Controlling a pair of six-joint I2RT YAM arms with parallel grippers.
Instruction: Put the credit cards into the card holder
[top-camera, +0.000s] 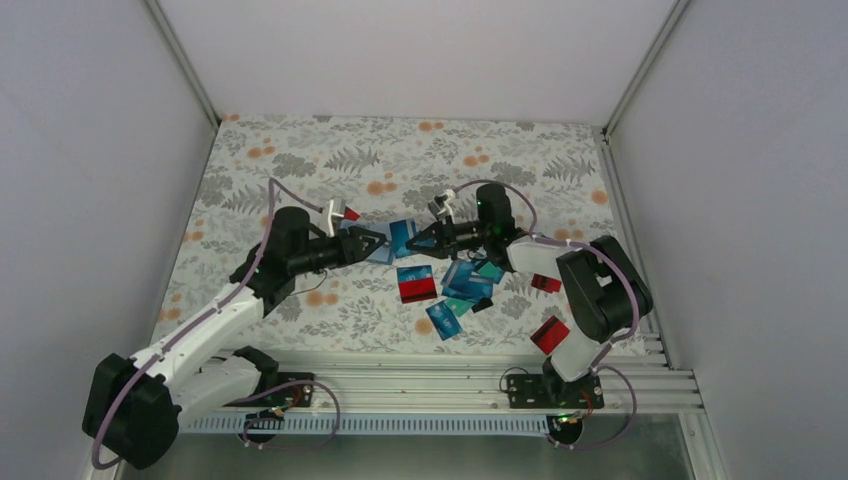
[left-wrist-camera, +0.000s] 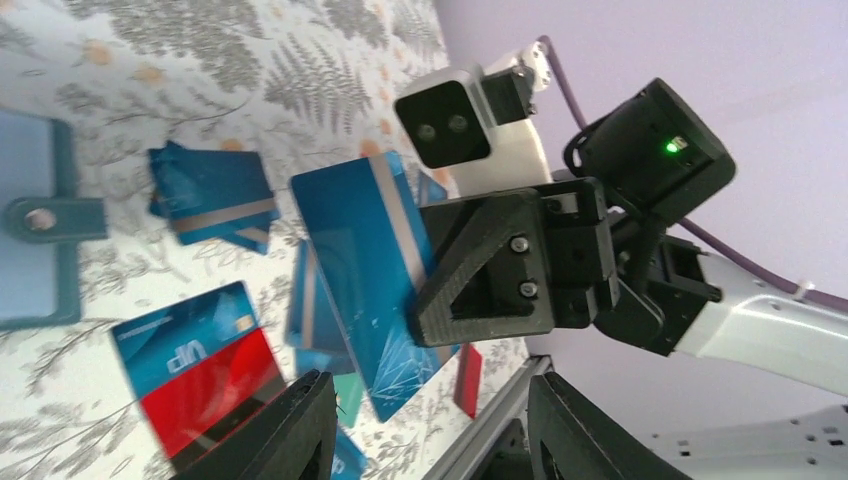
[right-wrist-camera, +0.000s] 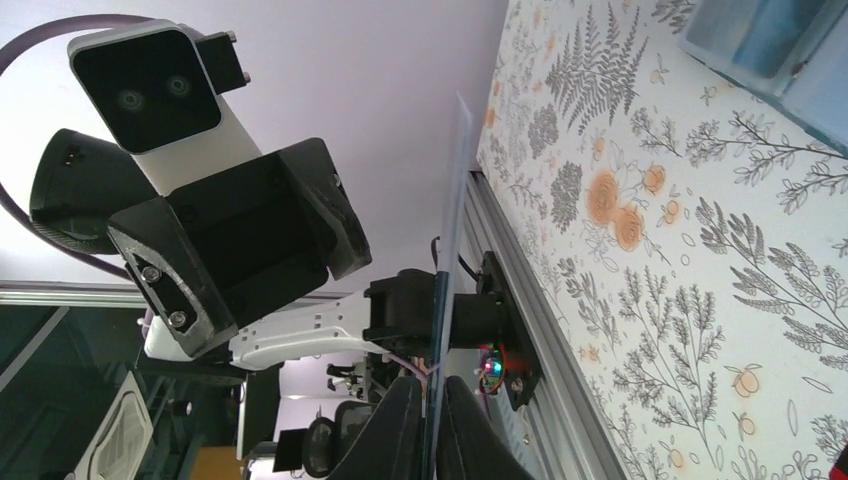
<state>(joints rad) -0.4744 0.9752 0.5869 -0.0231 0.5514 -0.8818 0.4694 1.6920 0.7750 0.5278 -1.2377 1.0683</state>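
We judge the credit card (left-wrist-camera: 350, 260), clamped mid-frame by the right tool (right-wrist-camera: 434, 440), light, stiff and slick, best pinched flat near an edge; the left tool (left-wrist-camera: 430, 440) gapes empty, the card holder (left-wrist-camera: 40, 220) lies near the middle of the table.

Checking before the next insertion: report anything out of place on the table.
The credit cards lie strewn in a loose overlapping heap, not stacked, and one red card sits apart by the near rail. Nothing looks damaged or spilled.
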